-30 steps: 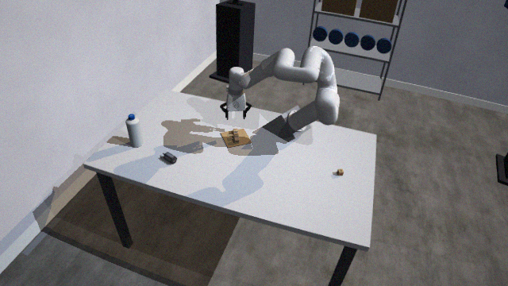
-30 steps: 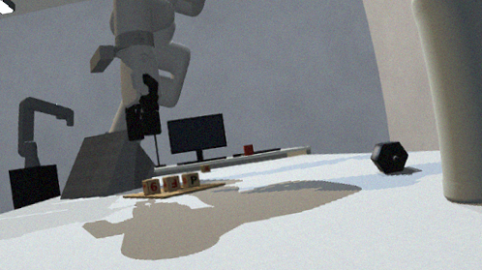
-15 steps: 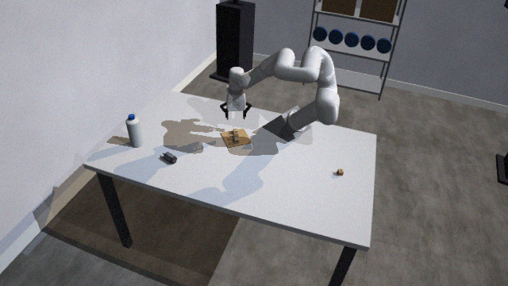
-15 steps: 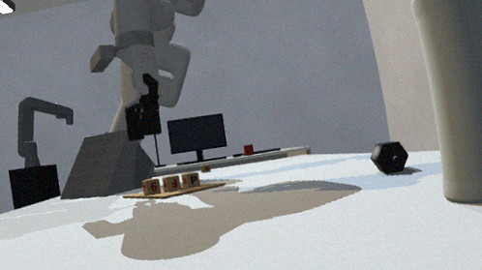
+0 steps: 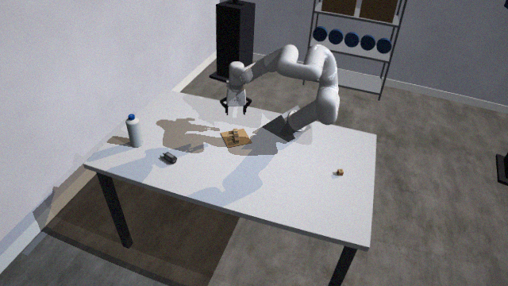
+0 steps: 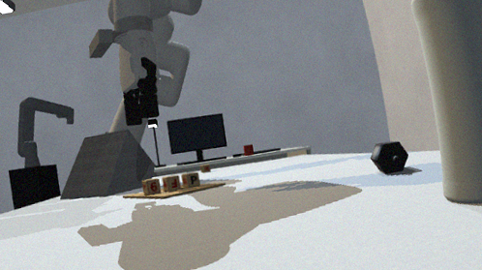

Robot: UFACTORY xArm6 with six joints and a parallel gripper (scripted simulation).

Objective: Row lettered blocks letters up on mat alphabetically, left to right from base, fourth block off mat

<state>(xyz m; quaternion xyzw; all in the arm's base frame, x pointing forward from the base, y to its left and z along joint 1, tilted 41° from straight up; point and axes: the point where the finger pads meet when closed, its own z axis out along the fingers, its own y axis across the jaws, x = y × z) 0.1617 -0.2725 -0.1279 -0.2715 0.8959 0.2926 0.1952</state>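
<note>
Three wooden letter blocks [image 5: 235,136] [image 6: 171,183] stand close together in a row on the tan mat [image 5: 244,142] [image 6: 210,185]. In the exterior view their side faces read 6, F and P in red. A fourth wooden block [image 5: 340,171] [image 6: 205,167] lies alone on the table far off the mat, near the right edge. My gripper [image 5: 236,111] [image 6: 143,118] is open and empty, hanging well above the mat, clear of the blocks.
A white bottle [image 5: 134,130] [image 6: 472,82] with a blue cap stands at the table's left end. A small black object [image 5: 170,157] [image 6: 389,157] lies between it and the mat. The arm's grey base [image 5: 280,128] [image 6: 105,165] sits behind the mat.
</note>
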